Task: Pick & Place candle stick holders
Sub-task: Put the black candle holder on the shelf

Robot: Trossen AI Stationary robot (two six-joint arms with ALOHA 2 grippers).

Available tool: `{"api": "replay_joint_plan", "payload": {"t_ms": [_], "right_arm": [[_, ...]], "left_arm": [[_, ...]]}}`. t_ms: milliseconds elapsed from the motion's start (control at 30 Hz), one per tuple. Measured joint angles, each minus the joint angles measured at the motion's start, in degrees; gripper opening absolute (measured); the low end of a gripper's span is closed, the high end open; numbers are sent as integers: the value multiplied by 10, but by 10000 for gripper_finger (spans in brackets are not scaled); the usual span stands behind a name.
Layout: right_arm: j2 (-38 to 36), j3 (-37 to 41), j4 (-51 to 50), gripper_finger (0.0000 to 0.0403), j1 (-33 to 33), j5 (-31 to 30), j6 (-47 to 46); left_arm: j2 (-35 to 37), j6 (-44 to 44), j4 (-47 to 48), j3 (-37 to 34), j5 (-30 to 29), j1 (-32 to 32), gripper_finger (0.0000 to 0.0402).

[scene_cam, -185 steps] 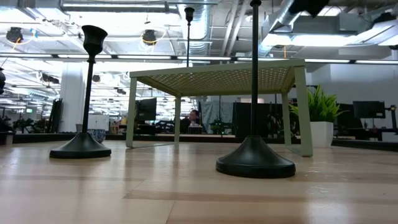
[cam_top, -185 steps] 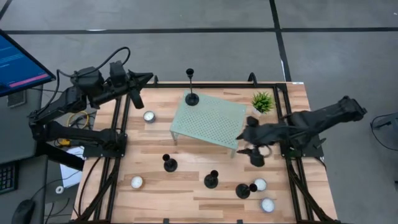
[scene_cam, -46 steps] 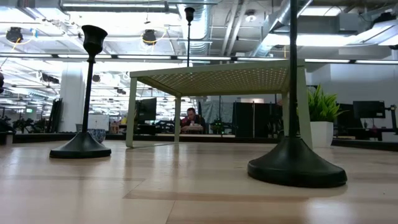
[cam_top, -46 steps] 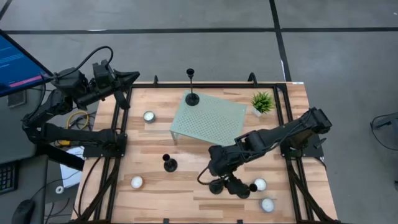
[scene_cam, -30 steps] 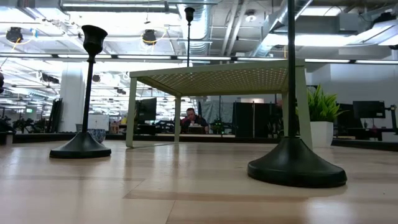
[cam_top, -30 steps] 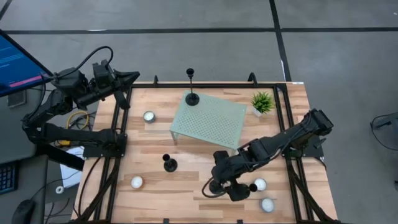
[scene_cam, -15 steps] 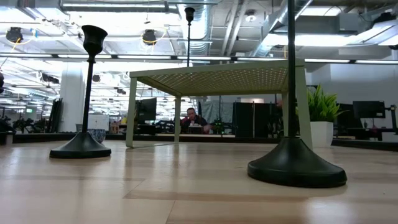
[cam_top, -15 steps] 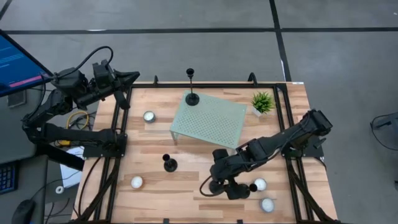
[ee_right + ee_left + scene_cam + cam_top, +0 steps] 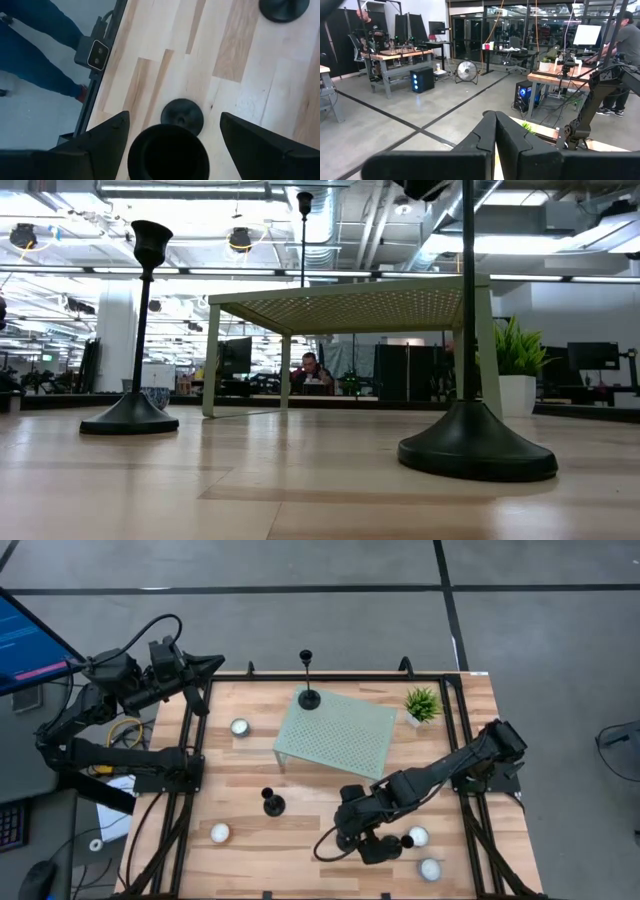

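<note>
Surface: light wooden planks in a black metal frame, filling the middle of the high view.

Perforated pale green stand: sitting at upper centre of the surface.

Candle stick holders, four:
- tall holder standing on the stand's upper left corner;
- short holder standing alone at lower centre left of the surface;
- third holder, its round base lying on the wood at lower centre of the right wrist view and its top cup rising between the fingers;
- fourth holder, mostly hidden beneath the right arm near the lower right.

Right end effector: hanging low over the lower centre of the surface, fingers spread wide on either side of the third holder's cup, not touching it.

Left end effector: waiting at the upper left corner of the frame, off the wood, fingers pressed together and holding nothing.

Tealights: one left of the stand, one at lower left, two at lower right.

Green potted plant: standing at upper right, beside the stand.

Room: grey floor crossed by dark lines; a monitor showing at far left. The low view is looking under the stand to a person sitting at a distant desk. The left wrist view is showing workbenches, a floor fan, and a person at the right edge.
</note>
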State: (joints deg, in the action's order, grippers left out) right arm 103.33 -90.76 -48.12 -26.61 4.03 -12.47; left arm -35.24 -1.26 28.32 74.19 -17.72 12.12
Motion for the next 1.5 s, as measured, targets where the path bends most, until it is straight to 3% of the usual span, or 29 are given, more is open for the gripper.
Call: {"api": "replay_joint_plan", "payload": {"t_ms": [200, 733, 1000, 1233, 1500], "right_arm": [[0, 0, -3, 281, 0, 0, -11], [-1, 0, -6, 113, 0, 18, -4], [-1, 0, 4, 123, 1, 21, -6], [-11, 0, 4, 107, 5, 18, 2], [-78, -15, -3, 123, 32, -48, 9]], "left_arm": [[0, 0, 0, 0, 0, 0, 10], [0, 0, 0, 0, 0, 0, 10], [0, 0, 0, 0, 0, 0, 10], [0, 0, 0, 0, 0, 0, 10], [0, 0, 0, 0, 0, 0, 10]]}}
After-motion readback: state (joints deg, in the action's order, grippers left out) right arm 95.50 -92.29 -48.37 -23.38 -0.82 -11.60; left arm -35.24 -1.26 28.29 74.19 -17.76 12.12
